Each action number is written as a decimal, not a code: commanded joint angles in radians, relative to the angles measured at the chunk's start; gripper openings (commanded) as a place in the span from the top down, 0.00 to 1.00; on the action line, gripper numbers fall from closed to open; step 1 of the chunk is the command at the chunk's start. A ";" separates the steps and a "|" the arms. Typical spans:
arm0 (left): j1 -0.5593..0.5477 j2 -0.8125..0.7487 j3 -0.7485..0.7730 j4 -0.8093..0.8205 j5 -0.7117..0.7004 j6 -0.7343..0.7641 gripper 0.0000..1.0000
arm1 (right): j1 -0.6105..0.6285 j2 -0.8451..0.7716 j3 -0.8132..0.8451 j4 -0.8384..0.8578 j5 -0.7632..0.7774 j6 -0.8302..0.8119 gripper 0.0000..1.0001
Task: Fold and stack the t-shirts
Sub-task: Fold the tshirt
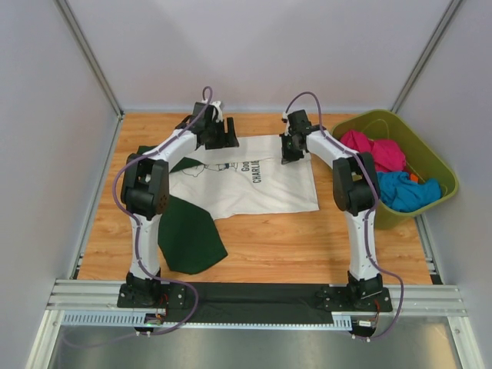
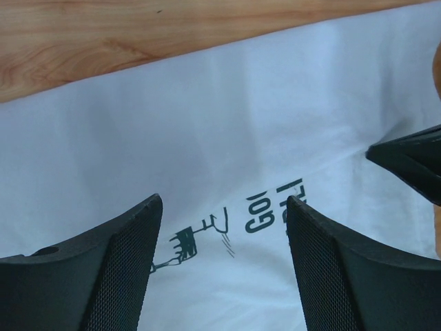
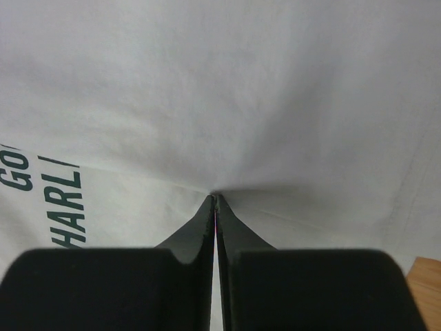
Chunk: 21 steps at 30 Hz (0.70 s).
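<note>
right jaws pinch smooth white t-shirt [image 1: 269, 192] into a pucker; left jaws open.

An olive-green oval plastic tub [image 1: 427, 149] stands at the right edge of the light wooden worktop [image 1: 292, 246], towards its far right corner. Inside it, a crumpled pink cloth [image 1: 374, 150] lies at the far end and a crumpled blue cloth [image 1: 405, 190] at the near end, touching each other. A black strip [image 1: 261, 296] runs along the worktop's near edge.
</note>
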 commanded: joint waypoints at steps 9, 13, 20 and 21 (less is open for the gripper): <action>0.004 -0.019 0.026 -0.149 -0.054 0.118 0.21 | 0.006 -0.092 -0.024 -0.024 0.098 -0.013 0.96; 0.004 -0.044 0.003 -0.207 -0.136 0.179 0.21 | 0.004 -0.084 0.054 -0.063 0.199 0.030 0.91; 0.012 -0.085 -0.059 -0.238 -0.214 0.210 0.22 | -0.028 -0.095 0.111 -0.088 0.242 0.100 0.86; 0.012 -0.085 -0.063 -0.235 -0.219 0.192 0.22 | -0.030 -0.096 0.111 -0.087 0.256 0.104 0.86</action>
